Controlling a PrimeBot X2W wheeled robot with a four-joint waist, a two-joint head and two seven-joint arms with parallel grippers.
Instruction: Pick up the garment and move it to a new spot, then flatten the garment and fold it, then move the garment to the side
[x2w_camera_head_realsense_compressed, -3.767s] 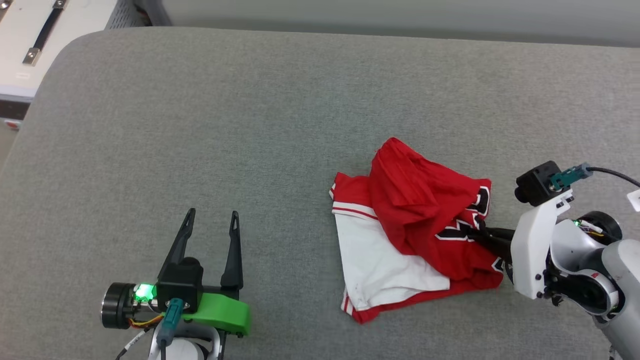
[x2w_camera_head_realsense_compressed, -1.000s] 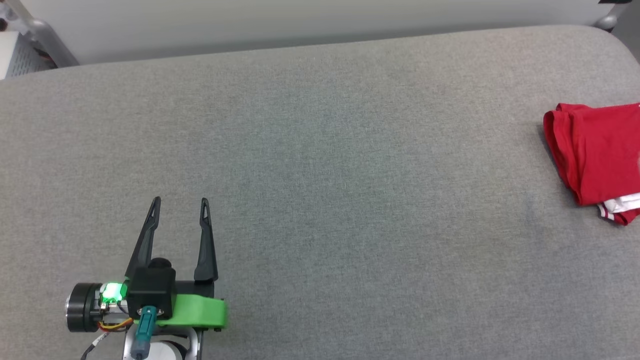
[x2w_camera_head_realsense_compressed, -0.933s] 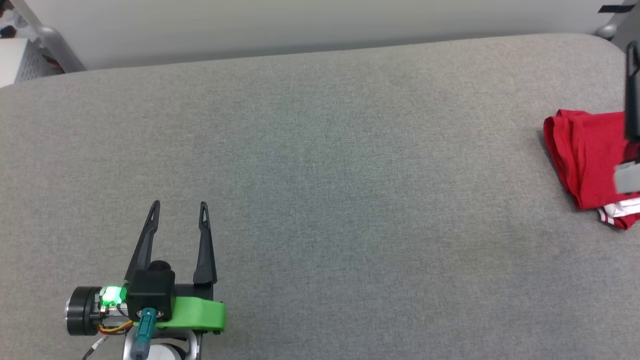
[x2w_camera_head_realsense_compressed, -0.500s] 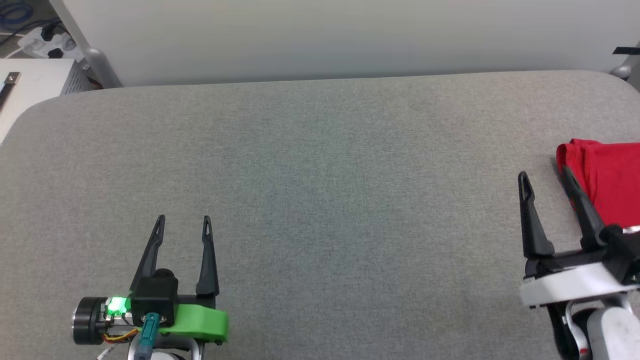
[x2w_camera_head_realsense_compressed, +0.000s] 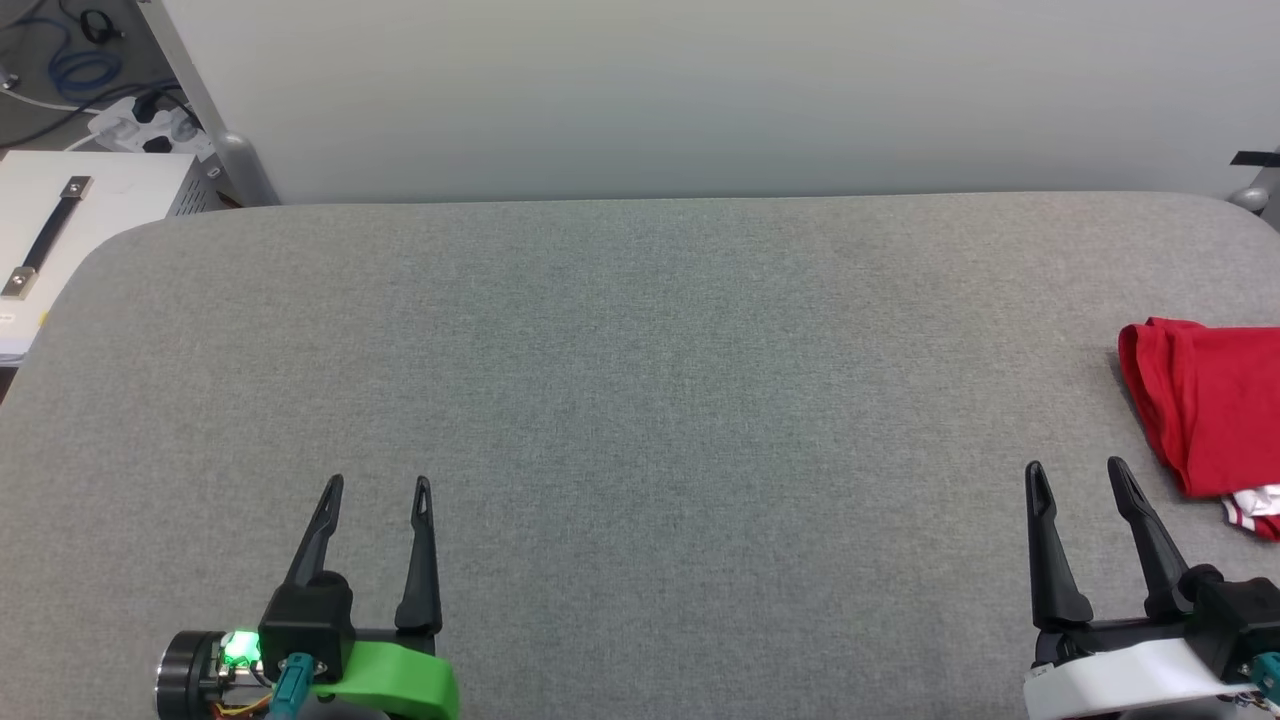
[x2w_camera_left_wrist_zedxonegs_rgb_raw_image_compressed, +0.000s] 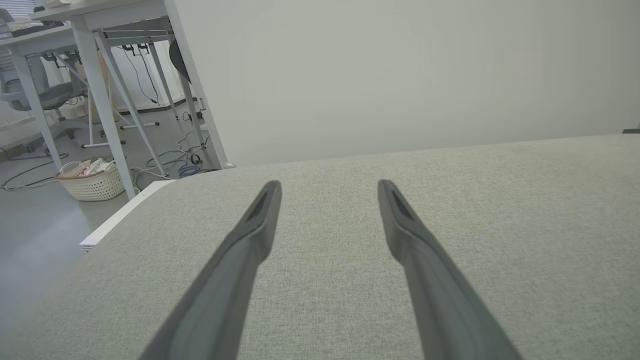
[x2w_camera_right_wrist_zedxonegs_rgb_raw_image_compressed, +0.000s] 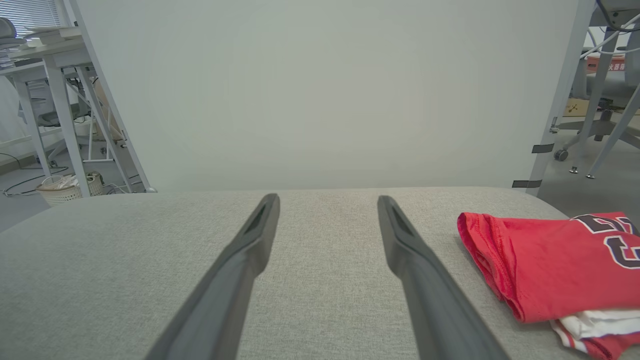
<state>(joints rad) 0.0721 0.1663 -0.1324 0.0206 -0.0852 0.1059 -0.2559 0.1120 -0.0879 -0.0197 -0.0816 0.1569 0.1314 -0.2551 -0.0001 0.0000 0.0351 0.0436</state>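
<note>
head view: the folded red jersey (x2w_camera_head_realsense_compressed: 1212, 405) lies at the right edge of the grey fabric-covered table (x2w_camera_head_realsense_compressed: 640, 360), its white striped sleeve (x2w_camera_head_realsense_compressed: 1254, 498) poking out beneath; right gripper (x2w_camera_head_realsense_compressed: 1074, 466) sits near it, not touching, fingers spread, holding nothing; left gripper (x2w_camera_head_realsense_compressed: 379, 482) sits well apart at lower left, likewise spread and empty

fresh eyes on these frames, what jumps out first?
The red garment grabs the eye: a folded bundle at the far right edge of the grey padded table, with black numerals showing in the right wrist view. Next, the left gripper, with its bright green bracket, and the right gripper at the lower corners of the head view, both open and empty.
</note>
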